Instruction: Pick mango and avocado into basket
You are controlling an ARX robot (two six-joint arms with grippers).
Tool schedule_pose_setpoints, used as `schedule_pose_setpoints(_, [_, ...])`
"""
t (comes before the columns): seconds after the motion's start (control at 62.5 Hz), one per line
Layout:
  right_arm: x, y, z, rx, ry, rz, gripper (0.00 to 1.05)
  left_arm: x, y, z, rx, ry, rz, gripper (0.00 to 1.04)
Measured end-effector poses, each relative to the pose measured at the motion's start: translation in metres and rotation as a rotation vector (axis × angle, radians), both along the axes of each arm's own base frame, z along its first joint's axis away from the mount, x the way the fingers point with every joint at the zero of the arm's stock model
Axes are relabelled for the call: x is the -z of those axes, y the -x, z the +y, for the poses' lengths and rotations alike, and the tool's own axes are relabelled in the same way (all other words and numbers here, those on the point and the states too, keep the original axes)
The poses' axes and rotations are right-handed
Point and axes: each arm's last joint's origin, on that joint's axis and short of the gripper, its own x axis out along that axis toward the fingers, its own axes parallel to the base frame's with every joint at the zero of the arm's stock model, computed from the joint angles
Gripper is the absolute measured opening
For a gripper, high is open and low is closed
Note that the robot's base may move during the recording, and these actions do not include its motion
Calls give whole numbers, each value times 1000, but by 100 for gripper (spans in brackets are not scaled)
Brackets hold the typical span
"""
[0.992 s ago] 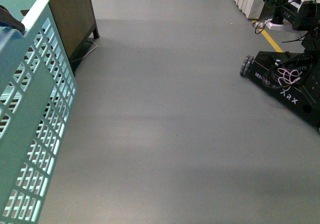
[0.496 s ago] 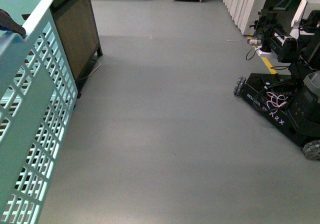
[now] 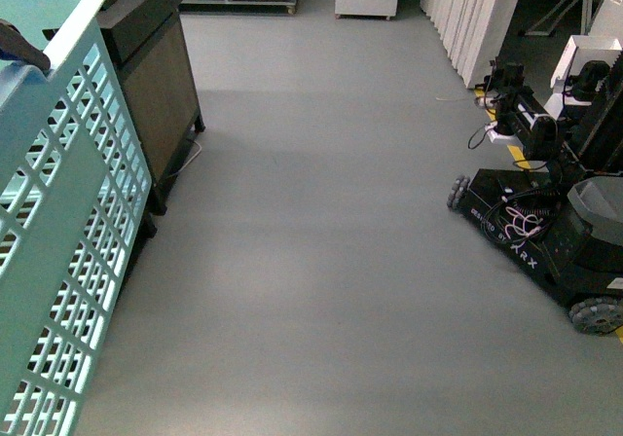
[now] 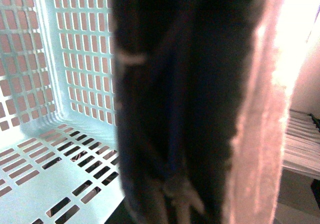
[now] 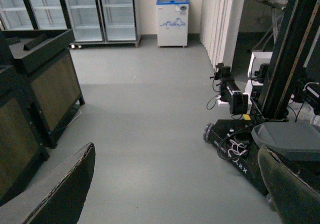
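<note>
The light teal basket point(image 3: 68, 222) fills the left edge of the front view, hanging close to the camera. In the left wrist view its slotted walls and bottom point(image 4: 75, 74) show with no fruit on the visible part. My left gripper point(image 4: 190, 194) is shut on the basket's rim, with a dark blurred band across that view. My right gripper point(image 5: 177, 199) is open above the grey floor, its two dark fingers point(image 5: 60, 194) wide apart with nothing between them. The mango and the avocado are out of view.
A dark wooden cabinet point(image 3: 156, 76) stands just behind the basket. Another black ARX robot base point(image 3: 545, 232) with cables is on the right. Glass-door fridges point(image 5: 80, 11) and a small white freezer point(image 5: 172, 21) line the far wall. Grey floor point(image 3: 321, 261) lies between.
The front view now takes in more of the room: the cabinet, the far wall and the other robot show more fully. The basket keeps its place at the left.
</note>
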Motion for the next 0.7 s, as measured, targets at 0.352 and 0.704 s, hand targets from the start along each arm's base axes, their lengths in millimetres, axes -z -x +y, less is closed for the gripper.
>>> schedule_pose_setpoints(0.352, [0, 0, 0, 0, 0, 0, 96, 0, 0, 0, 0, 0, 0, 14])
schedule_pose_setpoints(0.704, [0, 0, 0, 1, 0, 0, 96, -1, 1, 0, 4, 7, -4, 14])
